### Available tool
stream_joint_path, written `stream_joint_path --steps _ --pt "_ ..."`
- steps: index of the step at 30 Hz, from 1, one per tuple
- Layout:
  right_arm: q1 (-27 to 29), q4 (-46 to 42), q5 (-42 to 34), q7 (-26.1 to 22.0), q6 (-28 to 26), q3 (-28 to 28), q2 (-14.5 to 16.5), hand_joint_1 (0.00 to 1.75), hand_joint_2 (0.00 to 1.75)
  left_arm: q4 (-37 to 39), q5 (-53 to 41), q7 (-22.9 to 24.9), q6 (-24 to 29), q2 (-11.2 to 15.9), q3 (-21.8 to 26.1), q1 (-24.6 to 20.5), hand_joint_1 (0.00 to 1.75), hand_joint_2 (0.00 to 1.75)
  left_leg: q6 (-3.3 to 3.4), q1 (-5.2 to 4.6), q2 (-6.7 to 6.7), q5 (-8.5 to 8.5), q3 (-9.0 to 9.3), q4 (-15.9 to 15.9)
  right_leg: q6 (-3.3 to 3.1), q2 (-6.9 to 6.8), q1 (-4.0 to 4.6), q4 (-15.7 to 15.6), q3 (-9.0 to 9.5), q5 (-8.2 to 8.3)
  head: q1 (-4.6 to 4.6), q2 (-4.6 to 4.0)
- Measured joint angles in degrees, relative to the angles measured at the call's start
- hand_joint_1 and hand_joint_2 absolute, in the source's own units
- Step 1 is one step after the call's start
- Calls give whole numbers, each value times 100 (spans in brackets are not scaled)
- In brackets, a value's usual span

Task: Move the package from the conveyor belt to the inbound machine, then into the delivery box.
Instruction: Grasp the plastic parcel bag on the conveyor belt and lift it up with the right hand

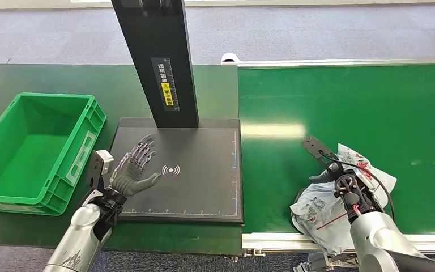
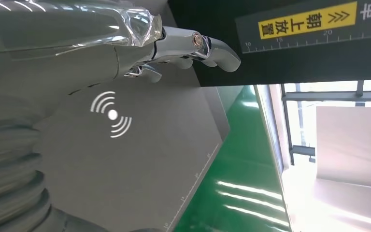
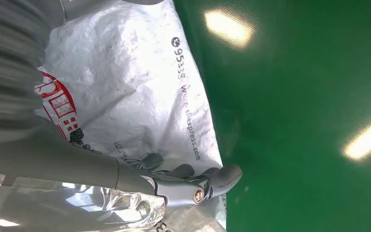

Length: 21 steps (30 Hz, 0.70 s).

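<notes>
The package (image 1: 317, 212) is a crumpled white plastic mailer with red print, at the near edge of the green conveyor belt (image 1: 345, 102). My right hand (image 1: 345, 190) is on top of it. In the right wrist view its fingers (image 3: 193, 181) extend over the package towards its edge. My left hand (image 1: 135, 169) hovers open, fingers spread, over the left part of the inbound machine's black plate (image 1: 204, 187). It sits beside the white signal mark, which also shows below the hand (image 2: 125, 48) on the plate (image 2: 125, 164).
The machine's black column (image 1: 158, 56) rises from the back of the plate and carries a yellow label (image 2: 309, 21). A green delivery box (image 1: 51, 97) stands left of the plate, with nothing in it. A black cable runs over my right wrist.
</notes>
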Motion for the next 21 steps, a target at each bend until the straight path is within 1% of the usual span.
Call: stream_joint_path --steps 9,11,13,16,18,20,21 --pt "-8 86 82 7 139 -50 0 0 175 252 2 7 -30 -63 -35 -191 0 175 0 0 -1 0 0 0 0 0 0 0 0 0 -1 0" --pt "-10 91 154 -109 124 -50 4 0 175 309 -1 -4 -28 -73 -49 -236 0 175 0 0 -1 0 -1 0 0 -1 0 0 2 0 0 0" --pt "-11 74 183 -533 -66 -50 24 0 175 344 -2 -21 -7 -77 -62 -259 0 175 0 0 2 0 -2 0 1 0 0 1 4 1 -1 0" --pt "-25 -95 64 -1573 -424 -52 112 0 175 334 9 -29 31 -76 -68 -240 0 175 0 0 6 0 -2 0 3 1 0 2 3 2 0 0" --pt "-39 -335 -46 -2225 -561 -52 210 0 175 288 22 -34 53 -71 -67 -193 0 175 0 0 5 0 -2 0 3 1 1 2 2 2 -1 0" --pt "-30 -660 -115 -2597 -607 -37 328 0 175 236 30 -53 71 -61 -61 -136 0 175 0 2 3 0 -1 -1 2 1 2 2 1 2 -2 0" --pt "-7 -854 -143 -2676 -610 -15 391 0 175 213 31 -66 74 -57 -55 -108 0 175 0 2 2 0 -2 -1 2 0 3 2 1 1 -1 0"
